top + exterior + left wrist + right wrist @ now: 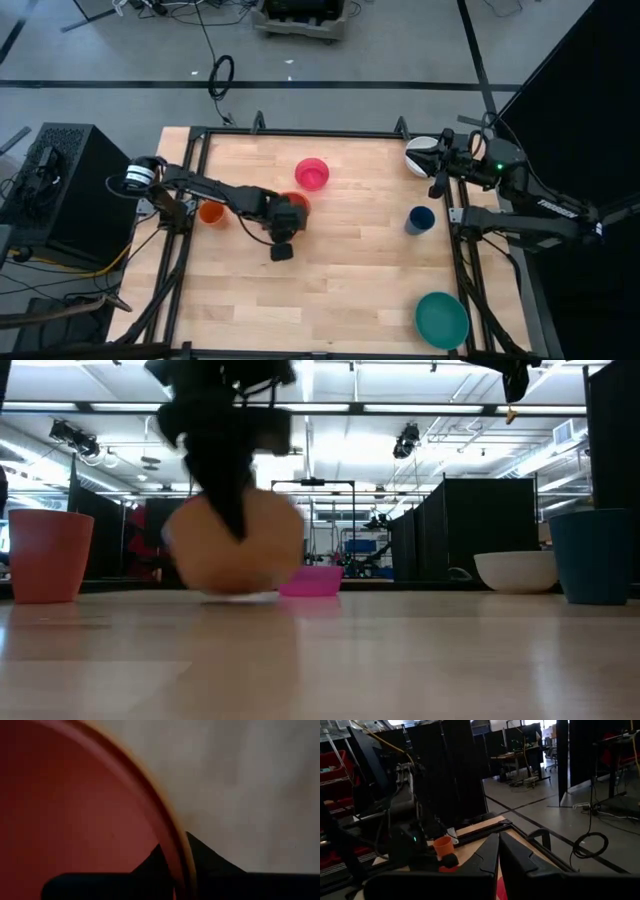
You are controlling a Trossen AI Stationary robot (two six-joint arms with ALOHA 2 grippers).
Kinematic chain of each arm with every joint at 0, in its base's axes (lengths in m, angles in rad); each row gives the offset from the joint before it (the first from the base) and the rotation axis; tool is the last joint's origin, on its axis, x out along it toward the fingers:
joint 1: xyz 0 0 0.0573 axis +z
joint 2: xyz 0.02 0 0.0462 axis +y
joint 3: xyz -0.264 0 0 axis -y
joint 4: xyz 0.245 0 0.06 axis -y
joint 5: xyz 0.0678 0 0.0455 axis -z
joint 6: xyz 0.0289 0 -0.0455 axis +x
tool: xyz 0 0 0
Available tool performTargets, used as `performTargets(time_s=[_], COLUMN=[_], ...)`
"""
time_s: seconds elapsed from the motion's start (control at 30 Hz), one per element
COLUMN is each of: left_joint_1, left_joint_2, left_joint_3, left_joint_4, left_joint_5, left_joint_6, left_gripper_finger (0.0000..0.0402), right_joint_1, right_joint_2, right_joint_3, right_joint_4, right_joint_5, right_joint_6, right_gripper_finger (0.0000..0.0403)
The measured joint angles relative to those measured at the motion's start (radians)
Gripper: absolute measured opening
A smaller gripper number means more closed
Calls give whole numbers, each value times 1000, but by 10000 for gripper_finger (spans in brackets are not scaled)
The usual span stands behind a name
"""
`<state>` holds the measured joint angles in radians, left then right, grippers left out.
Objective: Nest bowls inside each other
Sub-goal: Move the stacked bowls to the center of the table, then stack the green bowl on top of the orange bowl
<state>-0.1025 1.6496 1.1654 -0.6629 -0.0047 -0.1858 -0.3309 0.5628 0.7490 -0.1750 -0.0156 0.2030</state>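
An orange-yellow bowl [235,550] stands left of the table's middle, and its inside [65,805] shows red, as of a red bowl nested in it. My left gripper [288,214] is shut on its rim from above. A pink bowl [312,173] rests on its base just beyond. A white bowl [420,155] sits at the far right and a teal bowl [441,320] at the near right. My right gripper [498,851] hangs shut and level above the far right edge, holding nothing. My left gripper pinches the bowl's rim [169,832] with one finger [150,865] inside the red hollow and the other finger [212,860] outside the orange-yellow wall. The fingers come steeply from above, slanting down. Whether the bowl's base is off the table I cannot tell.
A small orange cup [211,213] stands close to the left arm near the left edge. A dark blue cup [420,220] stands at the right, between the white and teal bowls. Bare wood [330,290] spreads over the near middle of the table.
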Motion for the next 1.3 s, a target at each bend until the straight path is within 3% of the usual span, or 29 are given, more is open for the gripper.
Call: performTargets(time_s=[0.6,0.73,1.03,1.3], left_joint_1=[5,7,6,24], left_joint_2=[422,419,406,402], left_joint_3=[454,452,510,624], left_joint_4=[-217,-212,-246,-279], left_joint_5=[0,28,33,29], left_joint_6=[250,231,228,278], left_gripper_finger=[9,49,181,198], right_joint_1=[0,0,0,0], right_joint_2=[21,21,20,-64], right_joint_3=[0,0,0,17], right_joint_4=[0,1,3,-104], right_joint_5=[12,12,11,-103], right_joint_6=[5,5,4,40], right_gripper_finger=[0,0,0,0])
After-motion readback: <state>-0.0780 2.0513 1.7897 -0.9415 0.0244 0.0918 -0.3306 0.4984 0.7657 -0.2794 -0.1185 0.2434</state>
